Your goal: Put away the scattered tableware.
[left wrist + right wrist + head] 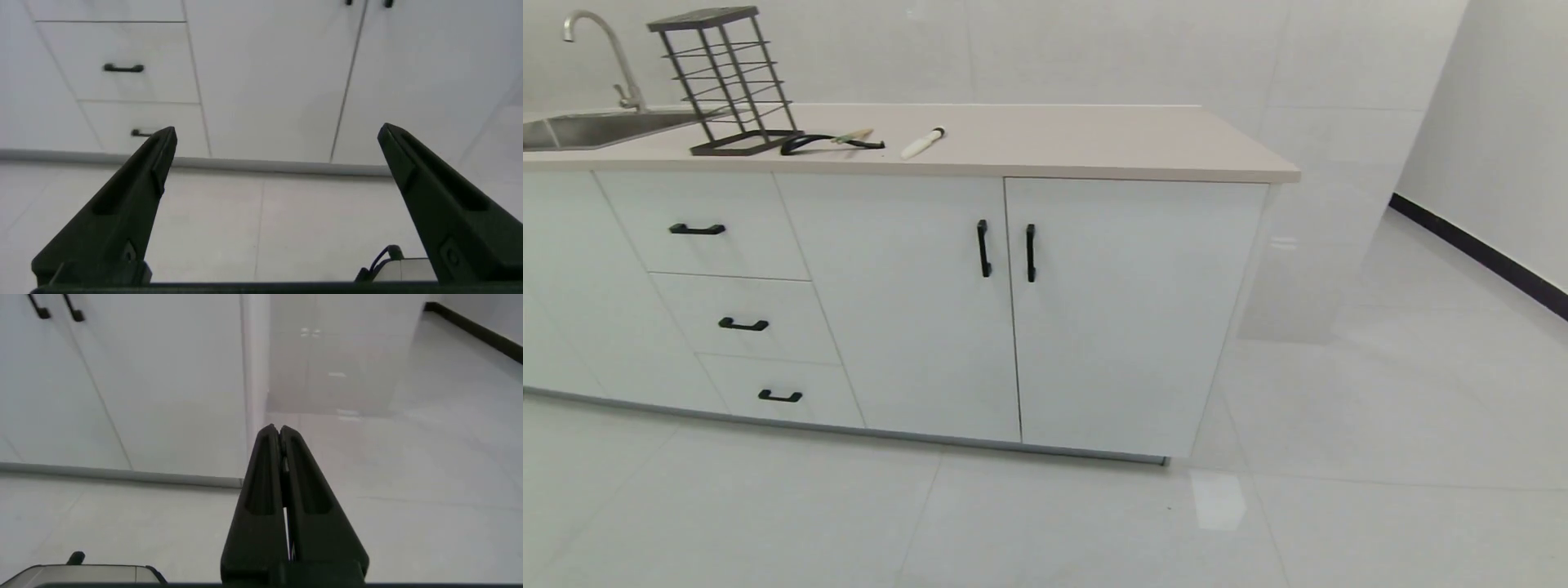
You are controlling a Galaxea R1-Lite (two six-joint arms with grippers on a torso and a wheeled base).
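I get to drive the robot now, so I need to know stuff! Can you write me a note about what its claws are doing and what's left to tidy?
Left claw: open, empty, low in front of the drawers.
Right claw: shut, empty, low near the doors.
Things: a black utensil and a white utensil lie loose on the counter, beside the rack next to the sink. A pale bit by the black one is too small to tell.
Done: nothing yet.
Left: pick up each one and put it away, probably in the rack.
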